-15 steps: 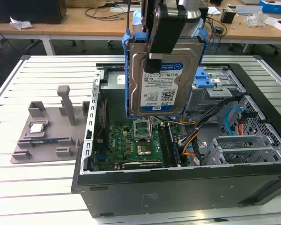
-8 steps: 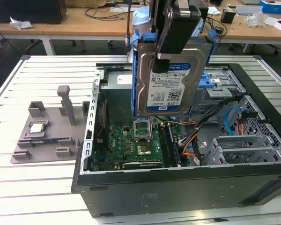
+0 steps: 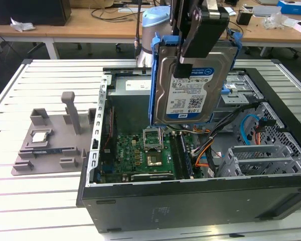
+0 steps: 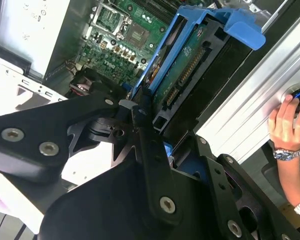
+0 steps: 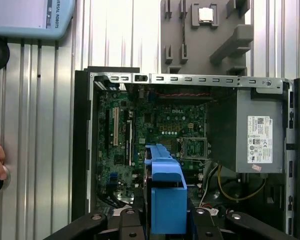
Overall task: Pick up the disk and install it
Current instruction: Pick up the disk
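In the exterior view the arm hung down from twelve o'clock, wrist tilted slightly toward one o'clock. The gripper (image 3: 184, 63) was aloft, its black jaws clamped on the upright disk (image 3: 188, 98).

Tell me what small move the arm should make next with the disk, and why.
Probably carry the disk toward the grey drive cage at the exterior view's right: the tool grips it upright above the motherboard, not yet over the cage.
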Motion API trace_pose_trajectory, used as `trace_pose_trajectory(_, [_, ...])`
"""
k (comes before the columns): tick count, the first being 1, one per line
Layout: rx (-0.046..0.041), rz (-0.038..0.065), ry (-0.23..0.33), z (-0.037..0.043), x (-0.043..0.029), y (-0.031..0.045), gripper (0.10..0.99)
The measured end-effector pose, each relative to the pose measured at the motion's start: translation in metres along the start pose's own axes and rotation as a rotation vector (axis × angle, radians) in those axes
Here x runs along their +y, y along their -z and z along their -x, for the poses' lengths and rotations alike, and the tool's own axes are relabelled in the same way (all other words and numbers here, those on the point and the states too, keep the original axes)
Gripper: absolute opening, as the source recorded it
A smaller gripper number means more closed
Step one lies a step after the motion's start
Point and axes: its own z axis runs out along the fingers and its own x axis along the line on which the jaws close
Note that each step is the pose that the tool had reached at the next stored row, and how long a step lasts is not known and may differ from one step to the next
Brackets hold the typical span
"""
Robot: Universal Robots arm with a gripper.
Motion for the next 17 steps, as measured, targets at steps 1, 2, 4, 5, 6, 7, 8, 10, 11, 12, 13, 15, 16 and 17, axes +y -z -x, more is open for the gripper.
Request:
trace_pose_trajectory(1, [-0.0001, 0.000, 0.000, 0.0000, -0.0017, 0.0000, 0.369])
trace_pose_trajectory(2, [-0.0001, 0.000, 0.000, -0.0001, -0.0027, 0.0000, 0.369])
trace_pose_trajectory(4, [-0.0001, 0.000, 0.000, -0.0002, -0.0084, 0.0001, 0.369])
trace_pose_trajectory(5, [-0.0001, 0.000, 0.000, -0.0002, -0.0106, 0.0001, 0.369])
trace_pose_trajectory(6, [-0.0001, 0.000, 0.000, -0.0003, -0.0129, 0.0001, 0.369])
trace_pose_trajectory(7, [-0.0001, 0.000, 0.000, -0.0003, -0.0152, 0.0000, 0.369])
trace_pose_trajectory(8, [-0.0001, 0.000, 0.000, -0.0003, -0.0166, 0.0001, 0.369])
trace_pose_trajectory(10, [0.0000, 0.000, 0.000, -0.0004, -0.0234, 0.0001, 0.369])
trace_pose_trajectory(11, [0.0000, 0.000, 0.000, -0.0005, -0.0256, 0.0002, 0.369])
trace_pose_trajectory(12, [-0.0001, 0.000, 0.000, -0.0006, -0.0289, 0.0002, 0.369])
trace_pose_trajectory(13, [-0.0001, 0.000, 0.000, -0.0009, -0.0309, 0.0002, 0.369])
trace_pose_trajectory(15, [0.0000, 0.000, 0.000, -0.0035, -0.0344, 0.0003, 0.369])
trace_pose_trajectory(16, [-0.0004, 0.000, 0.000, -0.0083, -0.0359, 0.0003, 0.369])
trace_pose_trajectory(17, [-0.0012, 0.000, 0.000, -0.0143, -0.0367, 0.0005, 0.369])
